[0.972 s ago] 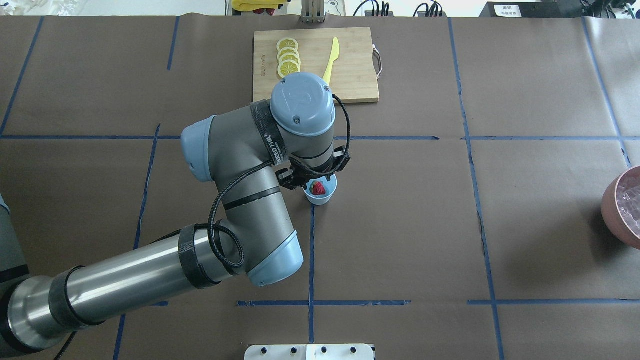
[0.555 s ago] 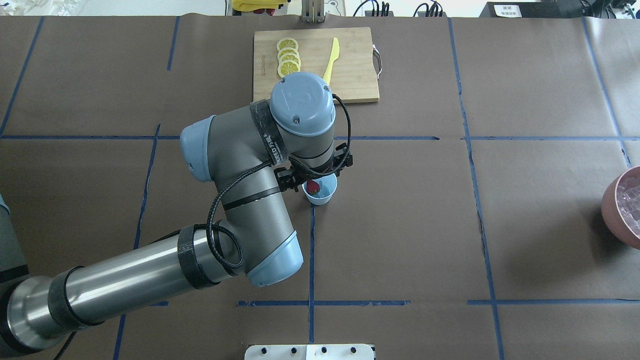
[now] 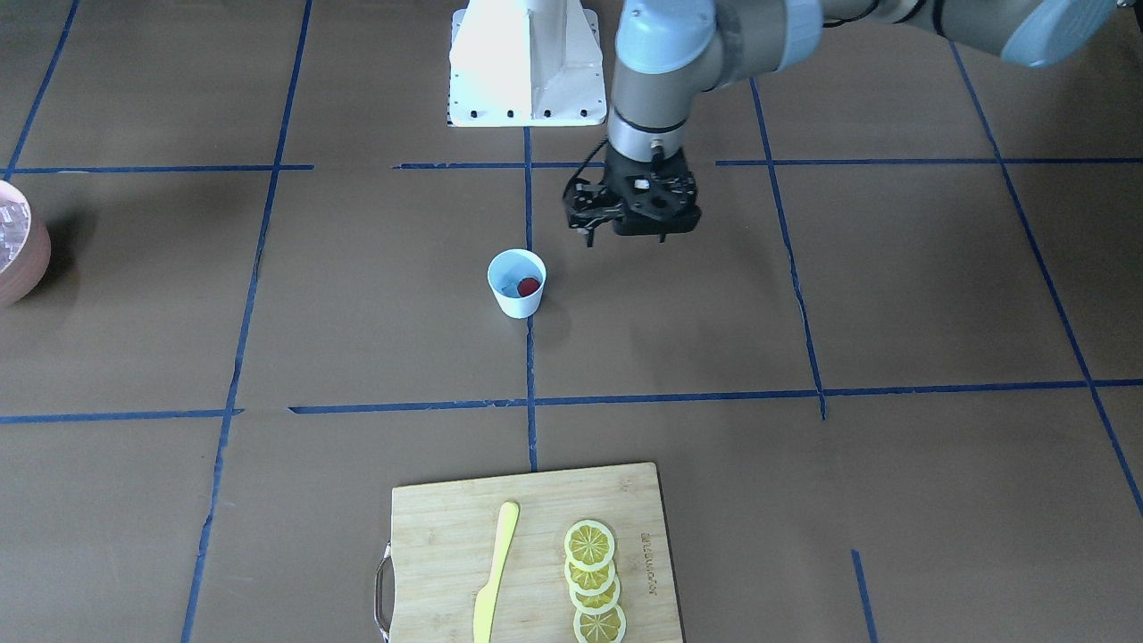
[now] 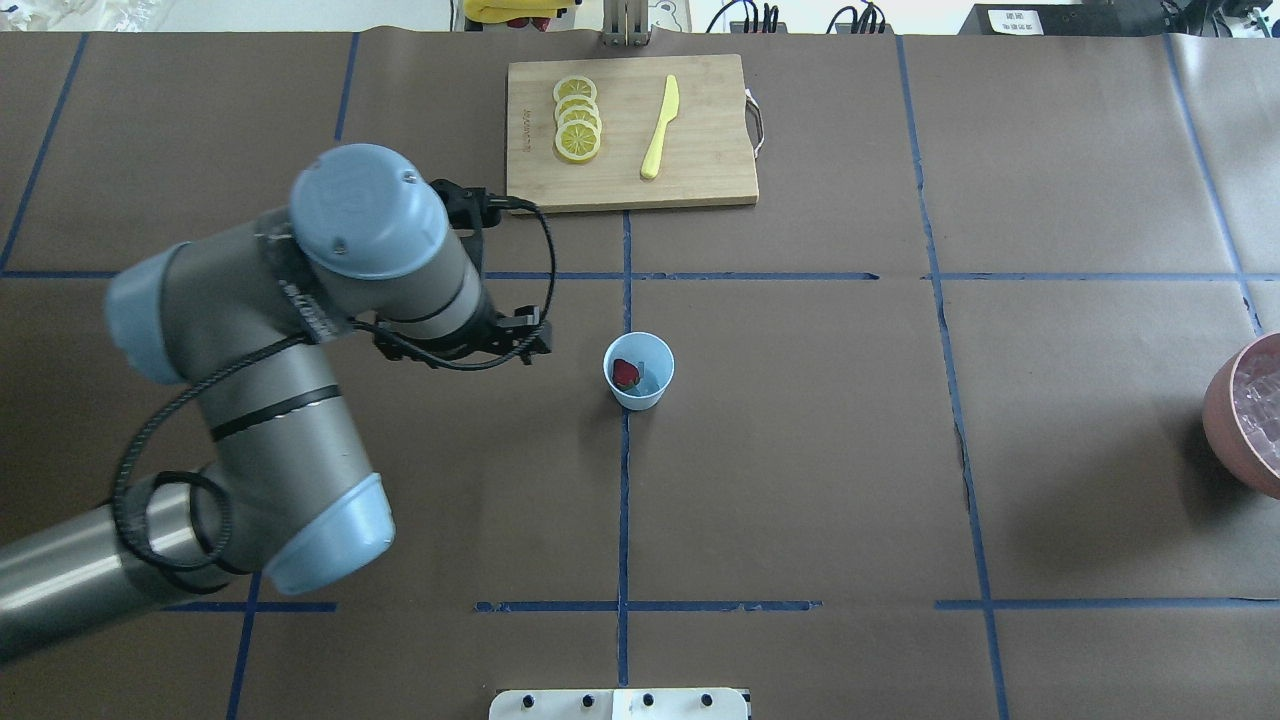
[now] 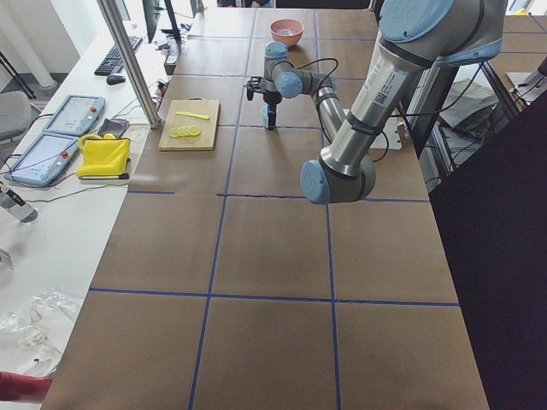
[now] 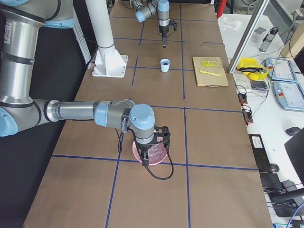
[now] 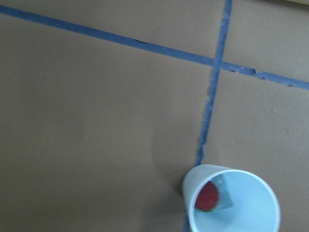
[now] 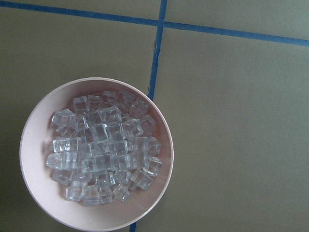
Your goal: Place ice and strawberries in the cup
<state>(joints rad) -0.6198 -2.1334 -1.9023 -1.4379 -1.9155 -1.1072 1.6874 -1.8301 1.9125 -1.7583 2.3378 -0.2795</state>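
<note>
The pale blue-white cup (image 4: 639, 372) (image 3: 517, 284) stands upright near the table's middle. The red strawberry (image 4: 626, 375) (image 7: 207, 196) lies inside it, next to a pale translucent piece. My left gripper (image 3: 625, 234) (image 4: 505, 342) hangs open and empty above the table, off to the cup's side and apart from it. The ice (image 8: 104, 154) (image 4: 1262, 405) fills the pinkish bowl (image 8: 30, 159) (image 4: 1225, 420) at the table's far right. My right gripper (image 6: 154, 152) hovers over that bowl. I cannot tell whether it is open or shut. No fingers show in the right wrist view.
A wooden cutting board (image 4: 700, 150) at the far edge carries lemon slices (image 4: 577, 118) and a yellow knife (image 4: 660, 125). The white robot base (image 3: 527, 62) stands at the near edge. Blue tape lines cross the brown paper.
The strawberry dropped from the left gripper into the cup. The left arm then swung away to the view's left, off the cup.
</note>
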